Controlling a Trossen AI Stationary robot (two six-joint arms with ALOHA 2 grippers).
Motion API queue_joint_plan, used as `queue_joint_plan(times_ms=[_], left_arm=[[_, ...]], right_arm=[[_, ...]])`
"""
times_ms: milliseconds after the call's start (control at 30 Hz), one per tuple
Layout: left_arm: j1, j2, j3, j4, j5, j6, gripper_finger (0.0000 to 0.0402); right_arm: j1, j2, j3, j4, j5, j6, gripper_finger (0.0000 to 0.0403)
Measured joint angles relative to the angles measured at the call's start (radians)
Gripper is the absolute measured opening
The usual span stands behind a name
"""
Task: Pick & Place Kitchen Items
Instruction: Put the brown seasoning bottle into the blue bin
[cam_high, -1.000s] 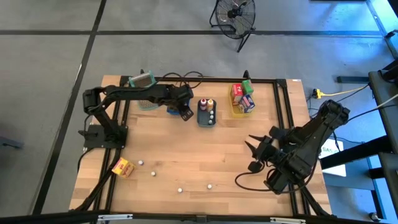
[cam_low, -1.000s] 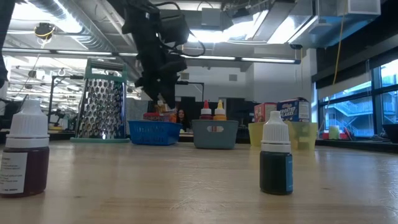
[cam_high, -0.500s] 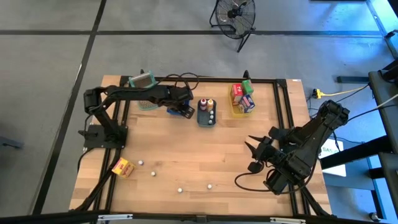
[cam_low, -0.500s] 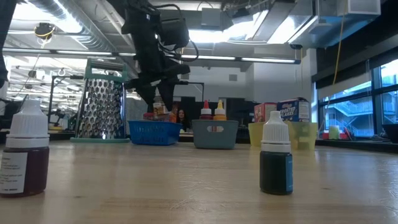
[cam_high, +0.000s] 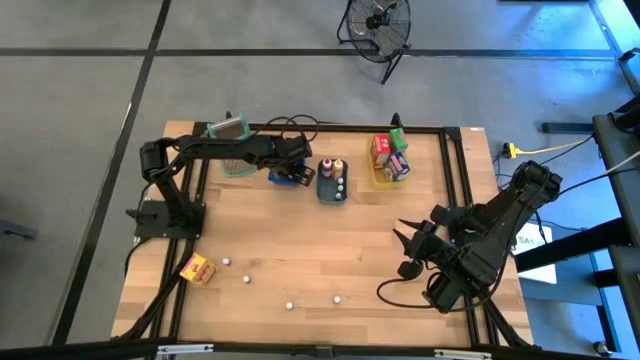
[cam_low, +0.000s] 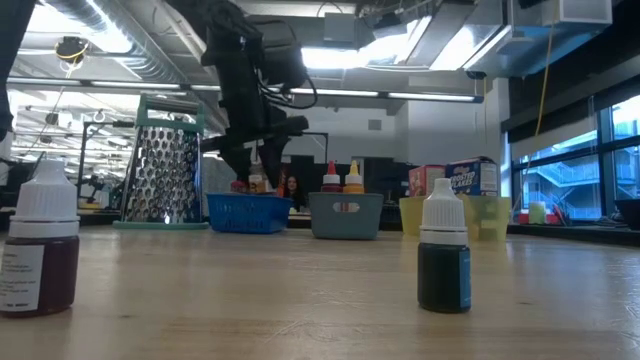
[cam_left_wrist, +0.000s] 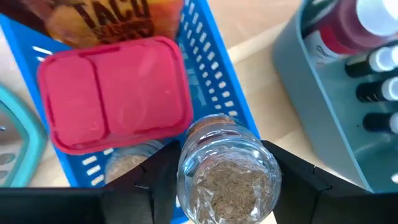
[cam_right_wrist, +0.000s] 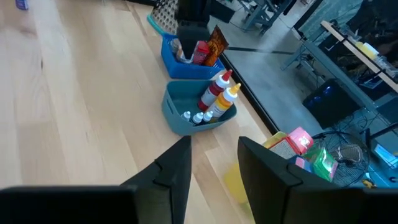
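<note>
My left gripper (cam_high: 292, 172) is shut on a clear jar of brown spice (cam_left_wrist: 227, 165) and hovers over the blue tray (cam_high: 283, 178) at the table's far side. In the low view the jar (cam_low: 256, 180) hangs just above the tray's rim (cam_low: 245, 205). Inside the tray lie a red-lidded box (cam_left_wrist: 118, 90) and an orange taco packet (cam_left_wrist: 115, 18). My right gripper (cam_high: 408, 238) waits open above the table's right half. A yellow-red carton (cam_high: 197, 268) and several tiny white-capped bottles (cam_high: 245, 280) rest on the near left boards. My left gripper pinches the spice jar by its clear side wall (cam_left_wrist: 186, 168) between the two fingers (cam_left_wrist: 292, 177), coming from above and pointing down. The jar is lifted clear and hangs roughly upright below the fingers, over the blue tray.
A grey tray (cam_high: 332, 182) with sauce bottles sits right of the blue one, and a yellow tray (cam_high: 388, 168) with cartons stands farther right. The perforated metal grater (cam_high: 230, 132) stands left of the blue tray. Two small bottles (cam_low: 443, 255) (cam_low: 42, 250) stand near the low camera.
My left gripper has hardly moved the jar sideways, and has come down slightly. It has stayed shut on the jar.
</note>
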Motion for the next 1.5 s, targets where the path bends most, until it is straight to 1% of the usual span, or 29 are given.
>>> queue_joint_plan(times_ms=[200, 300, 500, 633, 733, 900, 1367, 1500], left_arm=[[0.004, 0.0, 0.0, -0.003, 0.0, -0.019, 0.0192], [0.001, 0.0, 0.0, -0.003, 0.0, -0.029, 0.0192], [0.001, 0.002, 0.0, -0.003, 0.0, -0.039, 0.0195], [-0.004, 0.03, 0.0, -0.002, 0.002, -0.058, 0.0197], [-0.002, 0.065, 0.0, 0.013, 0.029, -0.058, 0.0197], [-0.001, 0.098, 0.0, 0.027, 0.031, -0.054, 0.0198], [-0.003, 0.101, 0.0, 0.029, 0.031, -0.036, 0.0198], [-0.005, 0.101, 0.0, 0.037, 0.031, -0.064, 0.0199]], right_arm=[[0.0, 0.0, -0.067, 0.052, -0.003, -0.003, 0.0133], [0.0, 0.0, -0.075, 0.088, -0.003, -0.012, 0.0133], [0.0, 0.0, -0.075, 0.149, -0.004, -0.08, 0.0133], [0.0, 0.0, -0.075, 0.174, -0.034, -0.116, 0.0133], [0.0, 0.0, -0.075, 0.178, -0.052, -0.127, 0.0133], [0.003, 0.0, -0.075, 0.179, -0.052, -0.126, 0.0133], [0.003, 0.0, -0.075, 0.184, -0.052, -0.127, 0.0133], [0.003, 0.0, -0.075, 0.185, -0.052, -0.127, 0.0133]])
